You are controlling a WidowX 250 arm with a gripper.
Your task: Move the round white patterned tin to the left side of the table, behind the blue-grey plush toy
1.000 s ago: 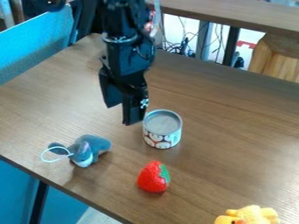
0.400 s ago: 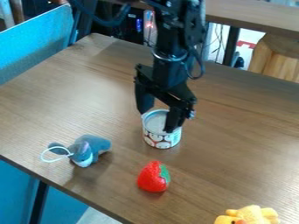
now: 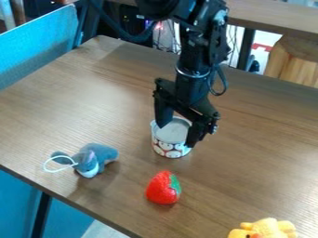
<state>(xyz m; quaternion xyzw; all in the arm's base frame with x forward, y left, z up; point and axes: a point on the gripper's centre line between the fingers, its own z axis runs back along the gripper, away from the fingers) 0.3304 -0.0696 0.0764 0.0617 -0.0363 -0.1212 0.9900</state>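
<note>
The black robot arm (image 3: 194,56) enters at the top edge of the frame, right of its midline, and extends downward over the counter (image 3: 255,158). The tool (image 3: 177,133) is located near the centre of the frame, at the can (image 3: 169,148). Its two fingers are spread, with a clear gap between them: one overlaps the upper left portion of the can's top, the other overlaps its right side. Part of the grey lid (image 3: 175,129) is visible between them. Contact between the fingers and the can cannot be determined. The can is upright on the counter, just below the centre of the frame, and has a white printed wrap with red and dark figures. A red toy strawberry (image 3: 162,189) with a green leaf section is positioned below the can, apart from it. A grey-blue plush animal (image 3: 93,158) with a white cord loop (image 3: 57,170) is situated at the lower left, well apart from the tool. A yellow toy (image 3: 268,228) with an orange part is cut off by the bottom edge, at the lower right. A blue panel (image 3: 37,49) borders the counter at the upper left.
</note>
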